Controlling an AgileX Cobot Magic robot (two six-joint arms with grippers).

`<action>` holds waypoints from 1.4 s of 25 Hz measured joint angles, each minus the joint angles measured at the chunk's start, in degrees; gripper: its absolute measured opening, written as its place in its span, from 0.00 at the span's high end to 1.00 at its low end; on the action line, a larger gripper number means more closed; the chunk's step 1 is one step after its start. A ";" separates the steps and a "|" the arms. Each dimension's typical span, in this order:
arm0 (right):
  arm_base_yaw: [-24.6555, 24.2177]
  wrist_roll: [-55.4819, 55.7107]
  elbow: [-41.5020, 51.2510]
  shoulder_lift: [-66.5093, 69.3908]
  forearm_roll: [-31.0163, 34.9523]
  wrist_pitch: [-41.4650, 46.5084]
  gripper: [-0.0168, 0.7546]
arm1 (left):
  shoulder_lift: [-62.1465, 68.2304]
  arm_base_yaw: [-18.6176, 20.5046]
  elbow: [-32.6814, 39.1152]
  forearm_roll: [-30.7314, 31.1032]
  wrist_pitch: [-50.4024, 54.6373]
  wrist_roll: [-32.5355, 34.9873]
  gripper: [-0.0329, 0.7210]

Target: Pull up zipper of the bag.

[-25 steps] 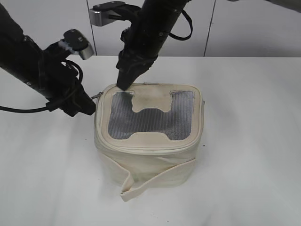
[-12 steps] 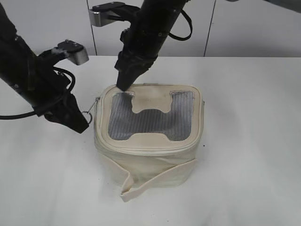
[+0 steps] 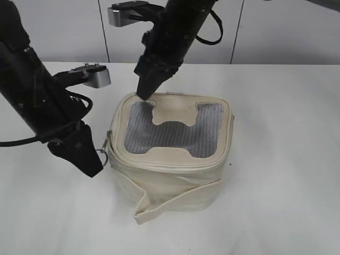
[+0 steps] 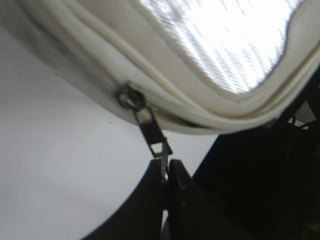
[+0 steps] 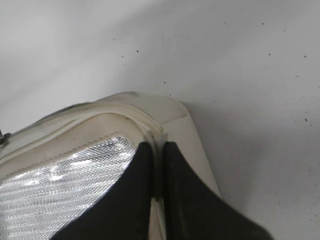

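The cream bag stands on the white table, lid with grey mesh facing up. The zipper track runs round the lid rim. One silver slider sits about midway along the left side; it also shows in the left wrist view with its pull tab. My left gripper is shut on the ring pull, as the left wrist view shows. My right gripper is shut, its tips on the lid's back left corner; the right wrist view shows them at the rim seam. A second slider is not visible.
A loose strap flap hangs off the bag's front side onto the table. A grey panelled wall runs behind the table. The left arm's body reaches in from the left.
My left gripper has moved forward along the bag's left side with the ring pull, and the slider has come from the back left to about the middle of the left side. The right gripper stayed on the lid.
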 joint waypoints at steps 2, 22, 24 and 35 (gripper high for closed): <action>-0.19 0.05 0.00 0.00 -0.05 0.00 0.93 | -0.78 -1.69 0.12 0.24 1.12 -1.48 0.96; -0.37 0.15 0.00 -0.12 -0.06 0.04 0.93 | -8.18 -20.97 2.17 0.04 -9.51 -12.45 0.96; -0.37 0.09 0.00 -0.18 0.20 0.04 0.93 | -8.06 -23.78 2.33 0.04 -13.73 -12.65 0.96; -0.41 -0.23 0.16 -0.18 1.24 0.11 0.93 | -5.85 -27.12 2.66 -3.05 -22.01 -13.25 0.96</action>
